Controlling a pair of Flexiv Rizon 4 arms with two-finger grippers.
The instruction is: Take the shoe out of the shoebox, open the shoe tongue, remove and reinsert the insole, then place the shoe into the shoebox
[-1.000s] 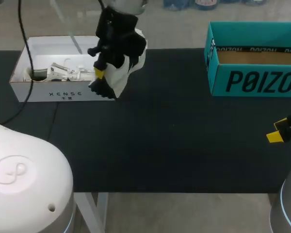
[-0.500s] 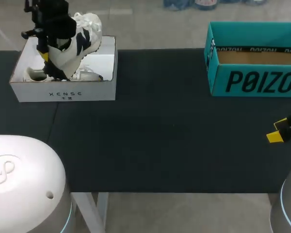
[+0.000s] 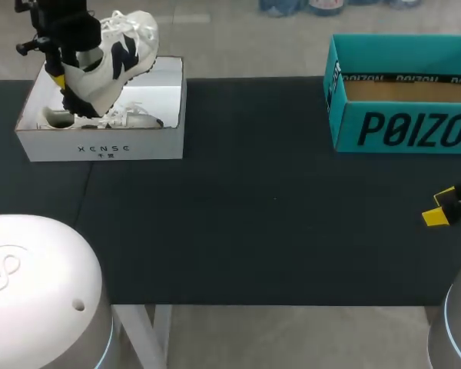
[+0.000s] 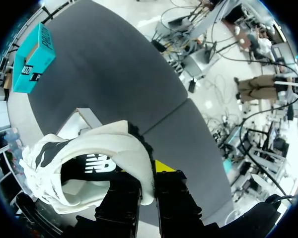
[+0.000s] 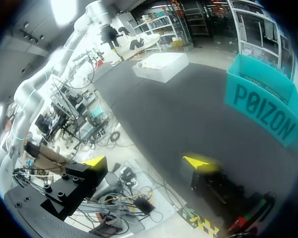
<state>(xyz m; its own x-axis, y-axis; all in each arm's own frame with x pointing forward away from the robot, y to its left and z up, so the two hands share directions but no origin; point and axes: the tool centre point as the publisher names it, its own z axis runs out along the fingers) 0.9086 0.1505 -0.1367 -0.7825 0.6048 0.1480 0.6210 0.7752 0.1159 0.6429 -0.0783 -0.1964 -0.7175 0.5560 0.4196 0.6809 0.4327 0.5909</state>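
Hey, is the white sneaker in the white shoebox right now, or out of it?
Out. The left gripper is shut on the sneaker at its heel end, holding it in the air above the white shoebox, toe tilted upward.

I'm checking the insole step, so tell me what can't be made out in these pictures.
The whole insole: head view shows the shoe only from outside; left wrist view shows part of the insole, the upper hides the rest.
Contents of the white box: head view, the shoe and the left jaws shut on it cover part; pale bits too small to name.
The right jaws: head view, cut off by the edge; both yellow tips show.
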